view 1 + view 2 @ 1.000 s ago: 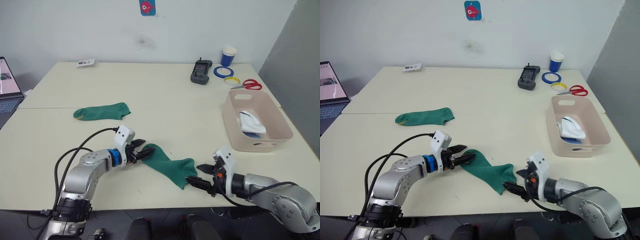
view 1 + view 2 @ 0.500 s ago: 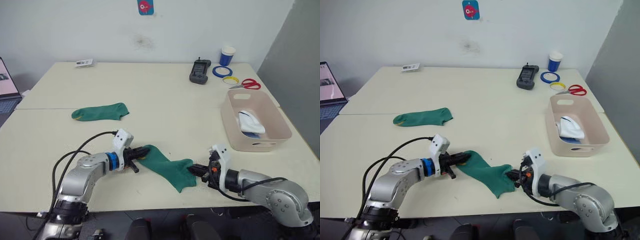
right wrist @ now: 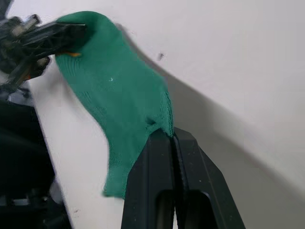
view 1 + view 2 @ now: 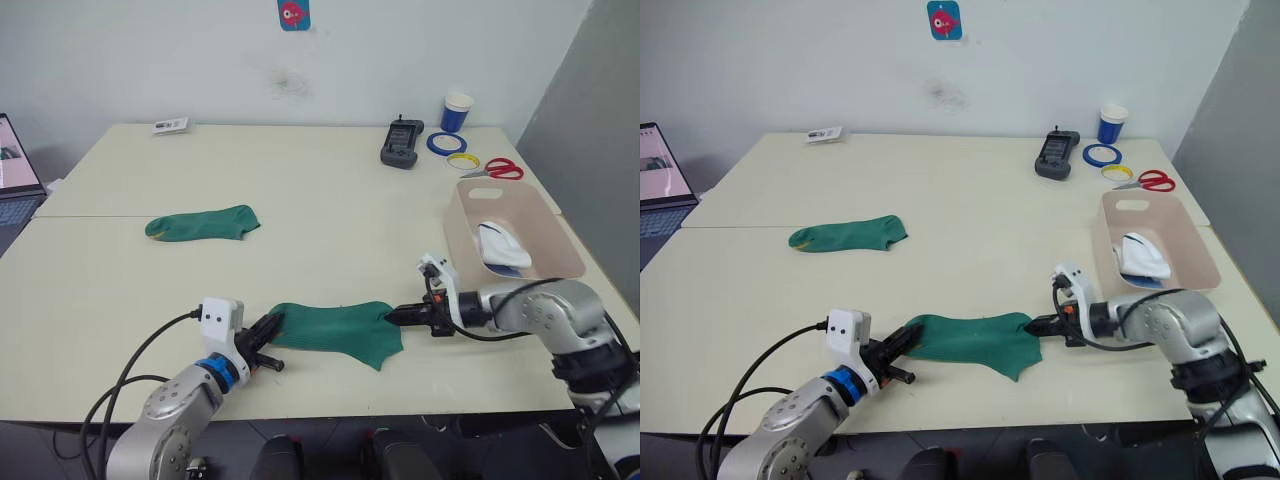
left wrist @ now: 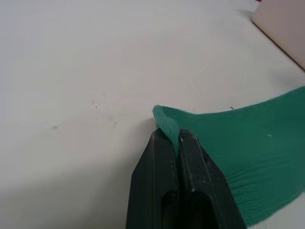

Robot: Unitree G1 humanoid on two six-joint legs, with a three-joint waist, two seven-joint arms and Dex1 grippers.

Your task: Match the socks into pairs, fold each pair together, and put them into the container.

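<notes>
Left gripper [image 4: 268,335] and right gripper [image 4: 398,316] are each pinching one end of a dark green fabric sock [image 4: 335,327] near the bench's front edge, stretching it flat, probably for pairing with the second dark green sock [image 4: 203,223] toward the left edge; the pale pink plastic bin [image 4: 555,262] is waiting at the right edge.

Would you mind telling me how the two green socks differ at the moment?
The near sock is pinched at both ends, by the left pincer and the right pincer; the far sock lies untouched. The near sock is stretched out between the pincers near the table's front edge; the far one rests farther back, to the left. Both are dark green.
</notes>
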